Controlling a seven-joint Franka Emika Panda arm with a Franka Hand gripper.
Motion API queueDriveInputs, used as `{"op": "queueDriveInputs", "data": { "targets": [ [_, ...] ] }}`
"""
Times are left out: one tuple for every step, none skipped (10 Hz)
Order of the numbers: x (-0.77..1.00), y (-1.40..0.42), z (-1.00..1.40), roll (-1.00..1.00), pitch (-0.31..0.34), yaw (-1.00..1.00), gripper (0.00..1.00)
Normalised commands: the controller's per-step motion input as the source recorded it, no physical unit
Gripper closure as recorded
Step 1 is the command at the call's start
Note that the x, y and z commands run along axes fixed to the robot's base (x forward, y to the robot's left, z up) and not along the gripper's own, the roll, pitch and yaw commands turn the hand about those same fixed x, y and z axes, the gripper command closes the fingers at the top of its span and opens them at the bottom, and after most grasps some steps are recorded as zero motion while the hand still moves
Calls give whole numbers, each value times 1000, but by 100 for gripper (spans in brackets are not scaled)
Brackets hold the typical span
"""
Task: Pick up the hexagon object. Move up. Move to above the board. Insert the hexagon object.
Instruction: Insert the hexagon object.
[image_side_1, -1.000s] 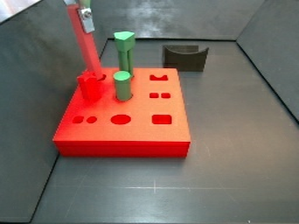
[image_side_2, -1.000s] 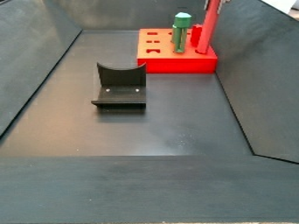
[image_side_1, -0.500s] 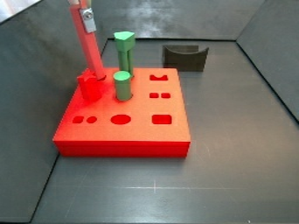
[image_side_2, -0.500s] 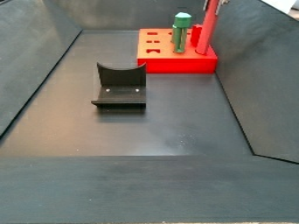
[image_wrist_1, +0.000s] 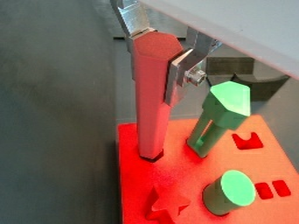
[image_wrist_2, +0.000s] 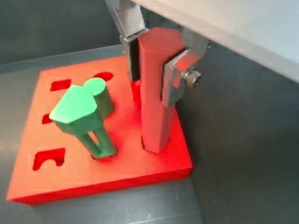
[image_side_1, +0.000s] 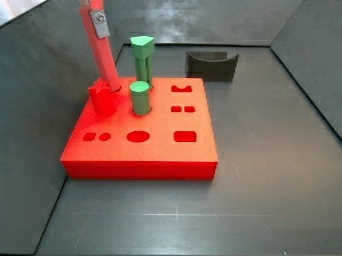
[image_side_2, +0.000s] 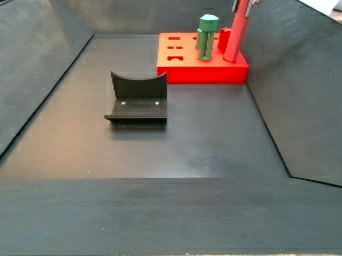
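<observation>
change vs earlier: hexagon object (image_side_1: 100, 47) sitting at about the same height & lean as 1.0 s ago in a side view; gripper top edging out of frame; board, pegs, fixture not moving.
gripper (image_wrist_1: 163, 61): sitting at the rod's upper end, over the board's far-left corner as seen in a side view (image_side_1: 94, 14); mostly cropped by frame top in both side views.
fingers (image_wrist_2: 177, 77): silver plates pressing on opposite sides of the hexagon object, clamping it; dark pads not clear.
arm pose: coming in from above, roughly vertical; wrist body filling the upper part of both wrist views, pale & blurred.
hexagon object: long red prism, standing nearly upright w/ slight lean; lower end meeting the board top in both wrist views (image_wrist_2: 159, 87); whether it's seated in a hole or only touching – can't tell.
board (image_side_1: 167, 145): flat red block on the dark floor, holes of diff shapes in top; star-shaped piece near the rod base in a wrist view (image_wrist_1: 170, 206).
short red stub (image_side_1: 104, 98): standing on the board just beside the rod's lower end.
tall green peg (image_side_1: 142, 58): upright in the board, right of the rod in a side view; also in wrist views (image_wrist_1: 219, 118).
short green peg (image_side_1: 139, 98): round top, in the board in front of the tall one.
fixture (image_side_2: 136, 98): dark bracket on the floor, well apart from the board; also behind the board in a side view (image_side_1: 211, 64).
</observation>
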Motion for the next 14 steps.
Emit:
{"op": "queueDriveInputs", "data": {
  "targets": [
    [174, 0, -17, -121, 0, -226, 100],
    [100, 0, 0, -147, 0, -283, 100],
    [40, 0, -71, -86, 0, -209, 100],
    [0, 20, -203, 0, 33, -200, 100],
    [-211, 0, -114, 0, 3, -197, 100],
    [-263, 0, -100, -3, 0, -149, 100],
    [-254, 0, -100, -14, 0, -146, 100],
    [-157, -9, -89, -36, 0, -131, 100],
    [0, -9, -140, -64, 0, -111, 100],
    [277, 0, -277, -57, 0, -57, 100],
    [489, 11, -380, -11, 16, -69, 100],
    [654, 0, -386, 0, 66, -83, 100],
    [697, 0, -354, 0, 120, -126, 100],
    [703, 17, -263, 10, 150, -186, 100]
  ]
}}
